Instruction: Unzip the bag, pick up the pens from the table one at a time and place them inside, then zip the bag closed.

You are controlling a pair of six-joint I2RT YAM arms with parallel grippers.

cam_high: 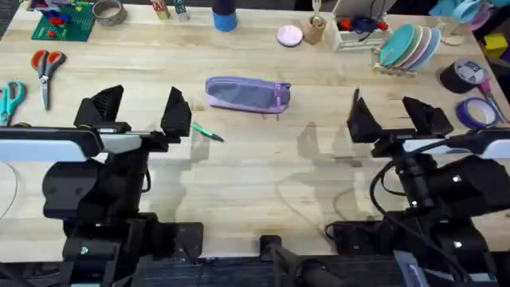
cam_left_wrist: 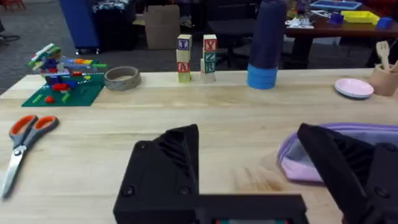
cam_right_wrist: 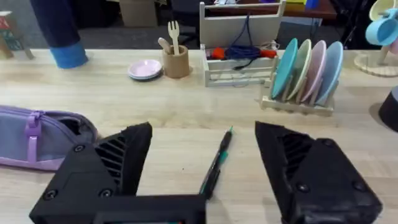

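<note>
The lavender bag (cam_high: 247, 94) lies lengthwise on the table (cam_high: 263, 175) at mid-depth, with a purple zipper pull at its right end (cam_right_wrist: 31, 134). A bright green pen (cam_high: 205, 132) rests just in front of the bag's left end, beside the right finger of my left gripper (cam_high: 137, 112). That gripper is open and empty, and the bag (cam_left_wrist: 298, 155) shows past its right finger. My right gripper (cam_high: 394, 118) is open too. A dark pen (cam_right_wrist: 216, 163) lies on the wood ahead of it, between its fingers and touching neither.
Orange scissors (cam_high: 45, 68) and teal scissors (cam_high: 9, 100) lie at the far left. A brick plate (cam_high: 62, 20), tape roll (cam_high: 109, 12), blue cup (cam_high: 225, 16), pink dish (cam_high: 289, 35) and plate rack (cam_high: 406, 48) line the back edge. More tape rolls (cam_high: 478, 112) sit at the right.
</note>
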